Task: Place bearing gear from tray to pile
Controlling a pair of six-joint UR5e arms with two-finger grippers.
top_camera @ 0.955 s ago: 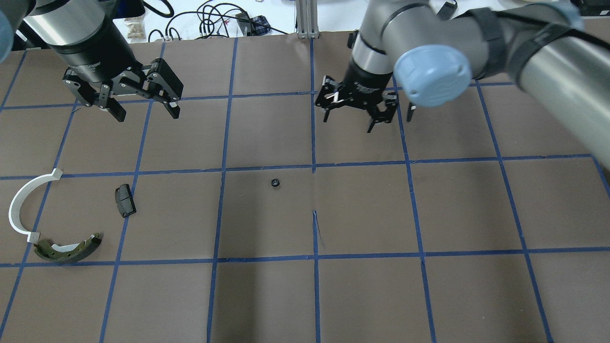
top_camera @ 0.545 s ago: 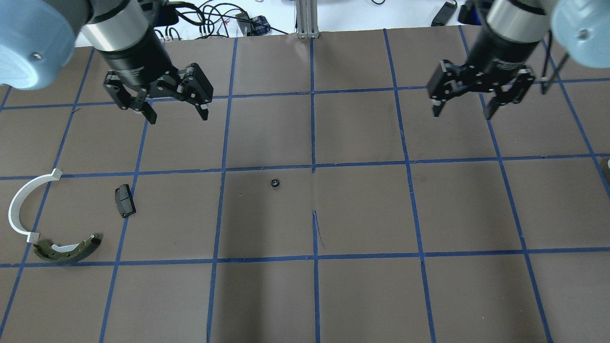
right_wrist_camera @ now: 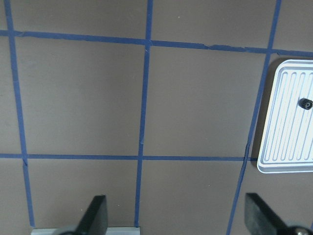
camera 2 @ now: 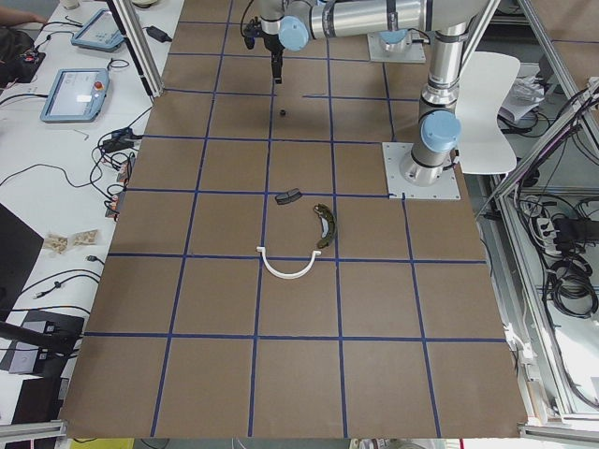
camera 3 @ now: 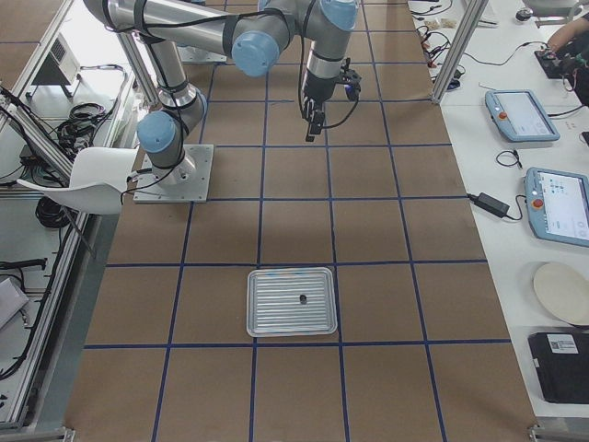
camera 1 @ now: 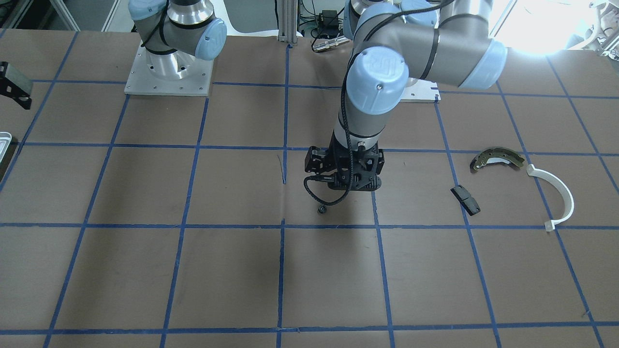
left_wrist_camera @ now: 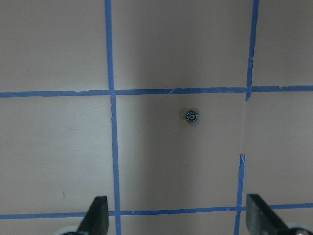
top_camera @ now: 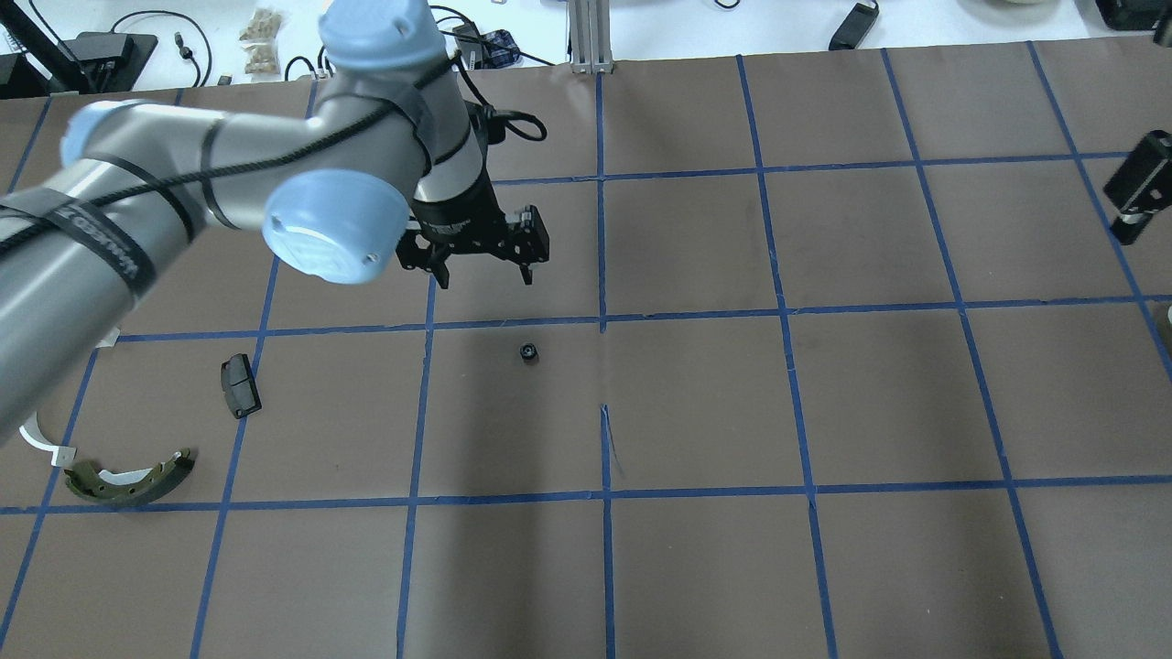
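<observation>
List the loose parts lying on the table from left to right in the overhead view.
brake shoe → black block → small black gear. The white arc is mostly covered by the left arm, so its place in the order is unclear and it is left out.

Table (top_camera: 879, 403): matt brown paper, blue tape lines (top_camera: 602, 247). Tray (right_wrist_camera: 283, 117): ribbed silvery metal, satin. Bearing gear (left_wrist_camera: 191, 116): dark toothed metal. Arc (camera 1: 563, 198) beside brake shoe (camera 1: 495, 158): smooth white plastic.
</observation>
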